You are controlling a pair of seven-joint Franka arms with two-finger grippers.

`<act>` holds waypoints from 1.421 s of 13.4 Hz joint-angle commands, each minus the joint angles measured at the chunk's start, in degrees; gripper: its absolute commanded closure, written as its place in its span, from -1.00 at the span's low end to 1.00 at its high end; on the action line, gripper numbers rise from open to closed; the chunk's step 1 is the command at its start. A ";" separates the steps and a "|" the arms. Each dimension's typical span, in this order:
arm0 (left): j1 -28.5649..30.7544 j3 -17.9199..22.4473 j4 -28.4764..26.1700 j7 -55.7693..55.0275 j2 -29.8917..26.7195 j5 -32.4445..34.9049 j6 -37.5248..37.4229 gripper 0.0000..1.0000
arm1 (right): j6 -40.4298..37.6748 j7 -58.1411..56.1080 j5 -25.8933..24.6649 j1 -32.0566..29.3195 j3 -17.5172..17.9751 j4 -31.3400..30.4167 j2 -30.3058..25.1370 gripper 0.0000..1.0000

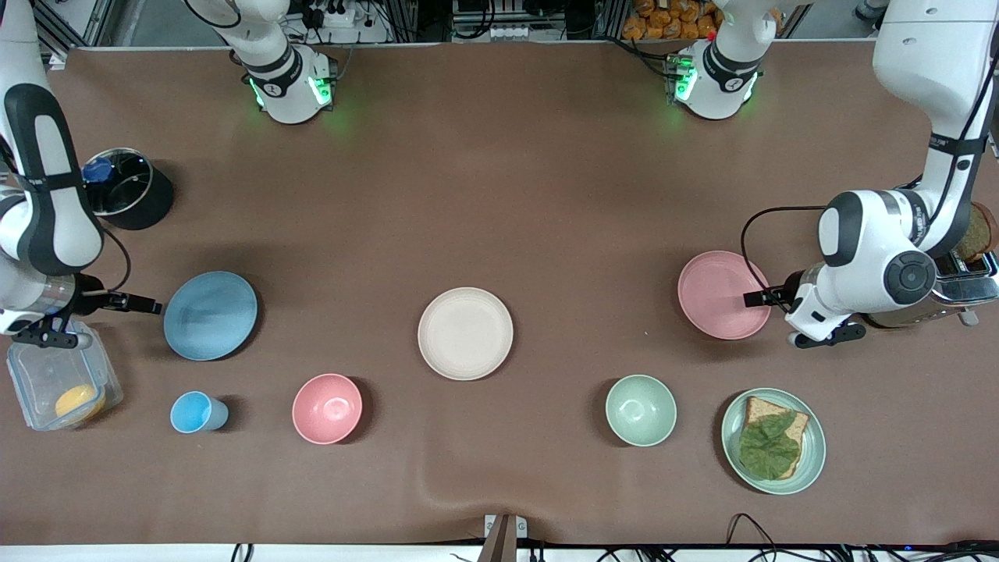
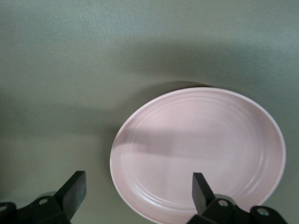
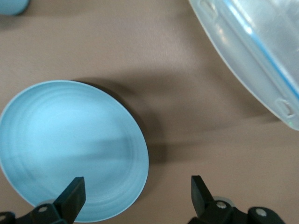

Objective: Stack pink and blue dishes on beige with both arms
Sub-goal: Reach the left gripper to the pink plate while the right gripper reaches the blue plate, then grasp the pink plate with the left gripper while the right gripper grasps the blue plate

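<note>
Brown counter [image 1: 499,195], three flat plates in a row across its middle. Beige plate [image 1: 465,333] at the centre, bare. Blue plate [image 1: 210,315] toward the right arm's end, pink plate [image 1: 723,294] toward the left arm's end, both bare and well apart from the beige one.

Nearer the front camera: small blue cup [image 1: 198,412], pink bowl [image 1: 327,408] and green bowl [image 1: 641,410], nothing visible inside any. Green plate [image 1: 773,441] beside the green bowl, carrying a slice of bread [image 1: 780,425] with a leaf [image 1: 769,449] on top.

Clear plastic box [image 1: 62,384] at the right arm's end, something round and orange [image 1: 79,401] inside. Black pot with a glass lid [image 1: 125,187] farther from the camera than the blue plate.

Left pincer [image 2: 139,189] just beside the pink plate's edge, fingers [image 2: 74,189] wide apart, holding nothing. Right pincer [image 3: 138,193] between the blue plate and the plastic box, at the plate's rim, fingers [image 3: 72,193] likewise spread and empty.
</note>
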 commanded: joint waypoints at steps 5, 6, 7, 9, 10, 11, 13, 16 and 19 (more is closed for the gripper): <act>2.59 -0.06 0.08 5.65 2.75 1.06 2.65 -0.85 | 0.09 0.41 0.12 -0.27 0.24 0.70 4.28 -1.00; 2.59 -0.06 0.08 5.65 3.18 1.06 2.83 -0.72 | 0.18 0.41 0.12 -0.27 0.15 0.70 4.72 -1.00; 2.68 -0.06 -0.01 5.65 3.54 1.06 3.44 -0.69 | 0.27 0.41 0.12 -0.27 0.24 0.70 5.24 -1.00; 2.68 -0.06 -0.01 5.65 4.24 1.06 3.88 -0.59 | 0.27 0.41 0.29 -0.18 0.24 0.70 6.39 -1.00; 2.77 -0.06 -0.01 5.65 4.42 1.06 3.97 -0.55 | 0.27 0.41 0.47 0.17 0.24 0.70 6.65 -1.00; 2.77 -0.06 -0.01 5.65 4.68 1.06 4.23 -0.42 | 0.27 0.41 0.56 0.34 0.24 0.70 6.92 -1.00; 2.77 -0.06 0.08 5.65 5.03 1.06 4.32 0.01 | 0.53 0.41 0.64 0.34 0.24 0.70 7.35 -1.00; 2.86 -0.06 0.25 5.65 5.30 1.06 4.32 0.18 | 1.24 0.41 0.65 0.26 0.24 0.61 7.71 0.08; 2.86 -0.06 0.25 5.65 5.30 1.06 4.32 0.36 | 1.24 0.32 0.82 0.26 0.33 0.61 7.71 1.00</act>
